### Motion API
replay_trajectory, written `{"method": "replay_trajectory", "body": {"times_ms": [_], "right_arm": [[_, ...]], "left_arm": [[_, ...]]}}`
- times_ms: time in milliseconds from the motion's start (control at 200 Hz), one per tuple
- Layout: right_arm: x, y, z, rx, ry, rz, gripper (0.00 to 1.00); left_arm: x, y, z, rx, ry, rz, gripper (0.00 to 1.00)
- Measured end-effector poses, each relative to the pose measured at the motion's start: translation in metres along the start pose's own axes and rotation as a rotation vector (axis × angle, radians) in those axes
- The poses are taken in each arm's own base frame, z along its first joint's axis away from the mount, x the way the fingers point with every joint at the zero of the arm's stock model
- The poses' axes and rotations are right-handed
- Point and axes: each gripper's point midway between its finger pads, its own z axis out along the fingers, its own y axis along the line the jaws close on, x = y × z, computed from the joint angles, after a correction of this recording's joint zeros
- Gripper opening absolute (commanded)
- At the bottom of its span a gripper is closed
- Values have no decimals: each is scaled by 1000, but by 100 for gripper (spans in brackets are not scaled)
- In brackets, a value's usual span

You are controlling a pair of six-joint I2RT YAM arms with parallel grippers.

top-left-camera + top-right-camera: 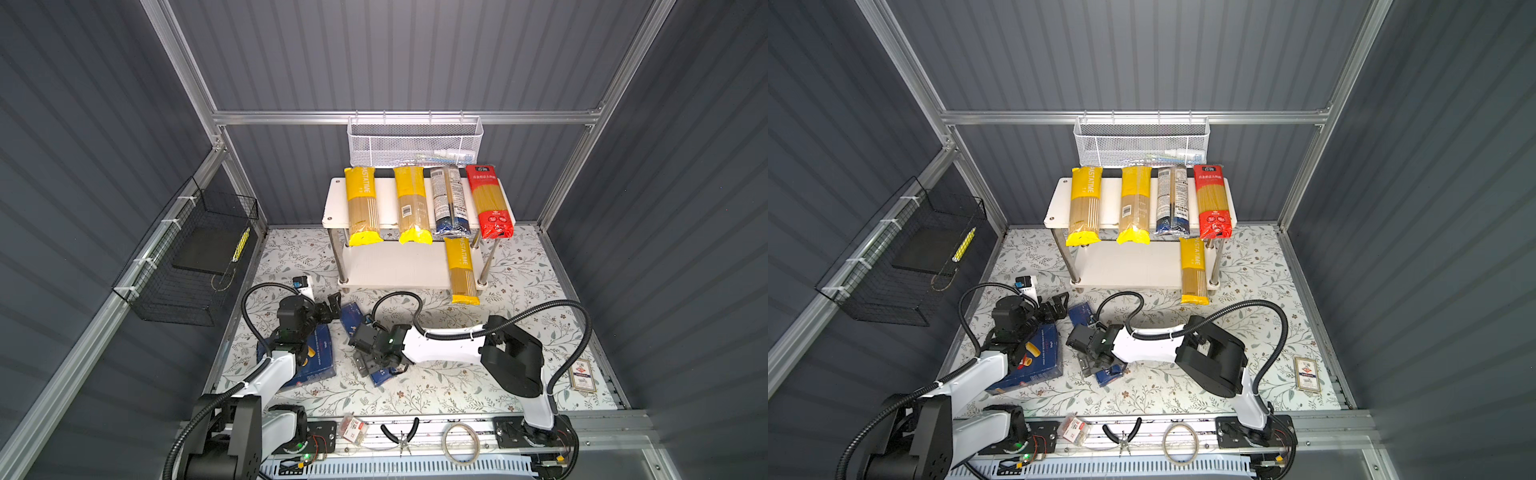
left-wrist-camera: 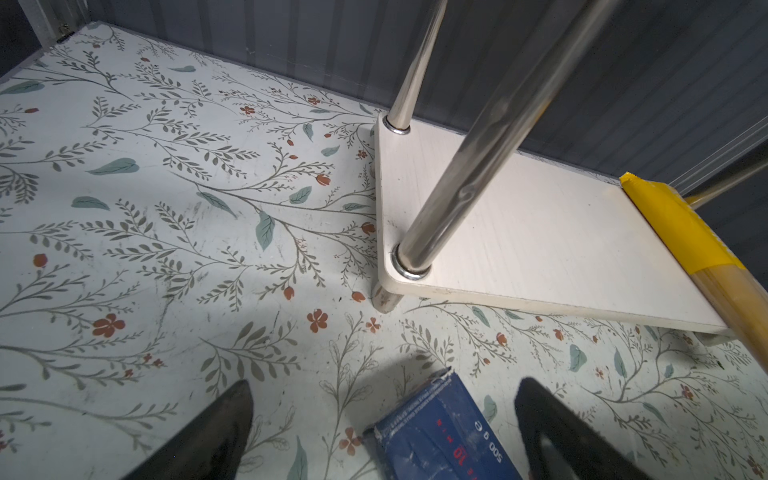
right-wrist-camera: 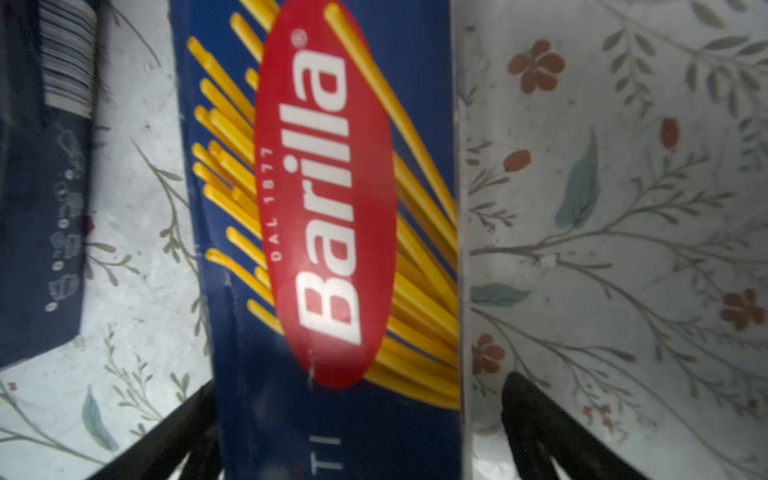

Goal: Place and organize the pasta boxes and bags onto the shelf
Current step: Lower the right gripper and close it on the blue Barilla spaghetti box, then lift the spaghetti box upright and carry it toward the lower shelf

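Done, as far as visible: on the shelf (image 1: 336, 203), top board (image 1: 385, 195), four bags side by side, front ends overhanging the edge: yellow bag (image 1: 361, 203), second yellow bag (image 1: 410, 203), blue bag (image 1: 451, 203), red bag (image 1: 490, 203). On the lower board (image 1: 390, 266), far right, a third yellow bag (image 1: 461, 270), poking out past the front edge

Left to do: two boxes, both flat on the table (image 1: 519, 291). Narrow box (image 3: 324, 208) in front of the shelf, directly under the right gripper (image 3: 345, 436): fingers spread wide, one on each side of the box, not yet pinching. Big box (image 1: 1038, 361) just beside it, partly hidden under the left arm (image 1: 984, 365). Left gripper (image 2: 382, 399) likewise spread, holding nothing, low near the shelf's front-left leg and one end of the narrow box

By judgement, a bit past halfway: bags shelved, boxes not. Likely step in hand: grasp of the narrow box. Plenty of bare room on the lower board; third yellow bag perhaps worth pushing further in
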Motion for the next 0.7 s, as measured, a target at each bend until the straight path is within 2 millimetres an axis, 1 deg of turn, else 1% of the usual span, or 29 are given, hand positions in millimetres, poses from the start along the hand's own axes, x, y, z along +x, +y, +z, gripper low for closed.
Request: {"method": "replay_trajectory", "body": {"times_ms": [290,455,700], "right_arm": [[4,1,4,-13,7,-5,99],[1,3,5,-27,-15,4,95],[-2,5,6,-39,-37,16,85]], "left_arm": [[0,0,0,0,0,0,99],[0,0,0,0,0,0,99],[0,0,0,0,0,0,99]]}}
